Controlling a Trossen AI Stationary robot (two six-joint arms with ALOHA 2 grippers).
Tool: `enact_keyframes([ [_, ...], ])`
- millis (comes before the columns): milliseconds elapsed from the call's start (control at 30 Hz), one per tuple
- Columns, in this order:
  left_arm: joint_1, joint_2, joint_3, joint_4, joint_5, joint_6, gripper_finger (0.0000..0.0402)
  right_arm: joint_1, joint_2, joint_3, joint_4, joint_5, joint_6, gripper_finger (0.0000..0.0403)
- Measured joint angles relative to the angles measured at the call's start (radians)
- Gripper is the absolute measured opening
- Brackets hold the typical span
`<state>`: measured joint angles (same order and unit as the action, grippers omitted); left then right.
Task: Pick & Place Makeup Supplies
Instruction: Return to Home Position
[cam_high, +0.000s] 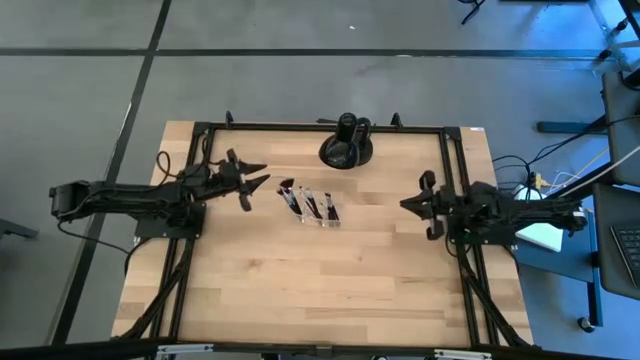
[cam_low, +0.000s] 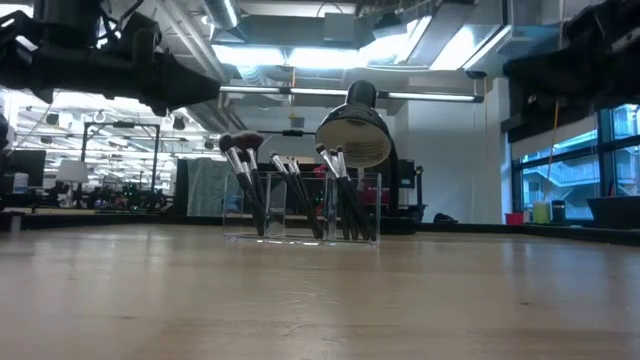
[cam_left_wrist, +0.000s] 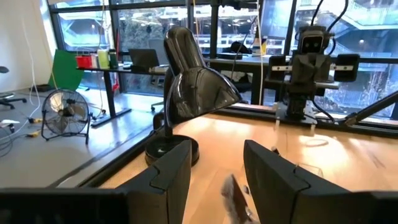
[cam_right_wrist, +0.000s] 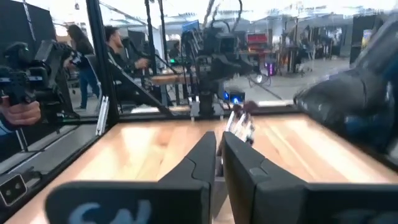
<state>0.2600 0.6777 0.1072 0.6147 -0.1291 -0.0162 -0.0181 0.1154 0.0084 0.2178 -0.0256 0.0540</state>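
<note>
Several thin dark-handled makeup brushes (cam_high: 308, 203) stand handle-down in a small clear organiser tray (cam_low: 300, 232) at the table's middle, with their fluffy tips (cam_low: 240, 145) leaning up and to the left. My left gripper (cam_high: 262, 176) hovers open just left of the tray, above table height. One brush tip (cam_left_wrist: 233, 196) shows low between its fingers (cam_left_wrist: 214, 168). My right gripper (cam_high: 405, 203) is shut, well to the right of the tray and pointing at it. Its wrist view shows the brushes (cam_right_wrist: 239, 121) ahead.
A black desk lamp (cam_high: 347, 145) stands on its round base at the far edge, behind the tray; it also shows in the low view (cam_low: 355, 125) and in the left wrist view (cam_left_wrist: 193, 81). Bare wood lies on the near half (cam_high: 320, 290). People stand beyond the table (cam_right_wrist: 115, 43).
</note>
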Motion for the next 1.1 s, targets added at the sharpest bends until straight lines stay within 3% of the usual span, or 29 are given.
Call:
enact_keyframes([
  [233,0.0,-0.031,-0.097,0.125,0.0,-0.015,0.0143,0.0,0.0,-0.003,-0.061,0.005,0.004,0.0029],
  [400,0.0,-0.078,-0.099,0.102,0.0,-0.013,0.0143,0.0,0.0,-0.003,-0.088,0.006,-0.01,0.0029],
  [733,-0.003,-0.312,-0.099,-0.207,-0.002,-0.047,0.0143,0.0,0.0,-0.002,-0.089,0.006,-0.03,0.0029],
  [1100,-0.007,-0.47,-0.099,-0.468,-0.01,-0.049,0.0143,0.0,0.0,-0.001,-0.088,0.006,-0.087,0.0029],
])
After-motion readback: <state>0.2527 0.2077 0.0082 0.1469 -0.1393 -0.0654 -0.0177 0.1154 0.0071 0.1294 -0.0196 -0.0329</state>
